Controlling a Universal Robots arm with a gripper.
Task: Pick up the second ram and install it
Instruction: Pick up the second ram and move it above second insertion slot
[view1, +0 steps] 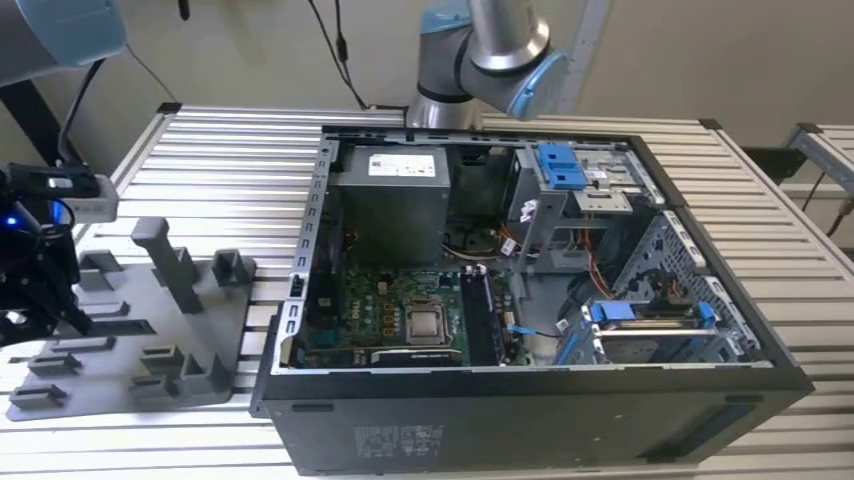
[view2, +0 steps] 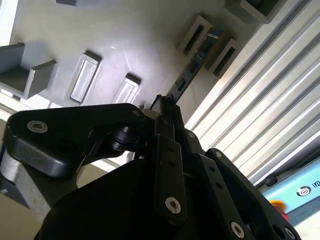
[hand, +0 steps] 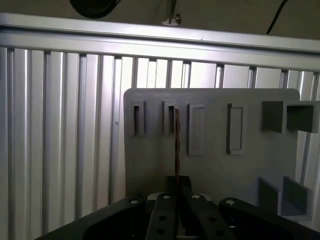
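The second ram (hand: 176, 145) is held on edge above the grey tray (hand: 215, 170), seen end-on as a thin dark strip with its far end free in the air. In the second wrist view the second ram (view2: 192, 65) shows as a dark blue board running between two holder blocks. My gripper (hand: 178, 186) sits at the near end of the stick, its fingers (view2: 165, 107) closed narrowly on it. In the exterior view my gripper (view1: 34, 300) hangs over the tray (view1: 200, 330) at the exterior view's left.
An open computer case (view1: 534, 420) lies on the slatted metal table (view1: 227, 150), to the exterior view's right of the tray. Inside are the green motherboard (view1: 387, 310), long black slots (view1: 478, 315), a grey power supply (view1: 390, 195) and blue drive brackets (view1: 561, 165). Tall tray posts (view1: 167, 260) stand near my gripper.
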